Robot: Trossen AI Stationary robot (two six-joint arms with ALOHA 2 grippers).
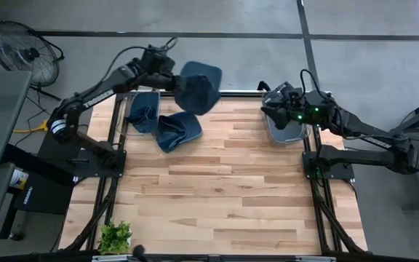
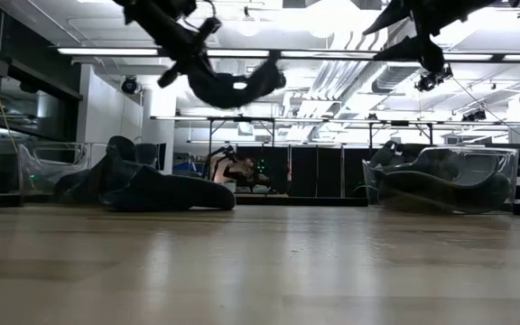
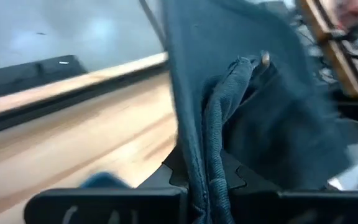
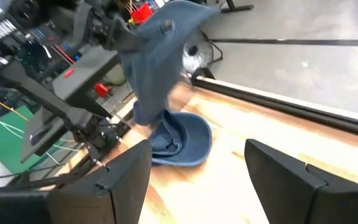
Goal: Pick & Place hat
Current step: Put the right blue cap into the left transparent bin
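My left wrist view is mostly filled with cloth. I see the left gripper (image 1: 172,78) clenched on a blue hat (image 1: 197,87), hanging above the table's (image 1: 224,182) far edge. The right gripper (image 4: 197,168) stands wide, holding nothing, over a clear bin (image 1: 285,129).

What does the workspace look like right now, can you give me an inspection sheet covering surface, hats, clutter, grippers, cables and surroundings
Surface: wooden table, bare in the middle.
Job's things: one blue hat held in the air; two more hats lying at the far left corner; clear bin at the far right edge.
Clutter: small plant at the near left corner.
Grippers: left gripper shut on the raised hat; right gripper open, over the bin.
Cables: yellow cable on the floor.
Surroundings: fan on the floor.
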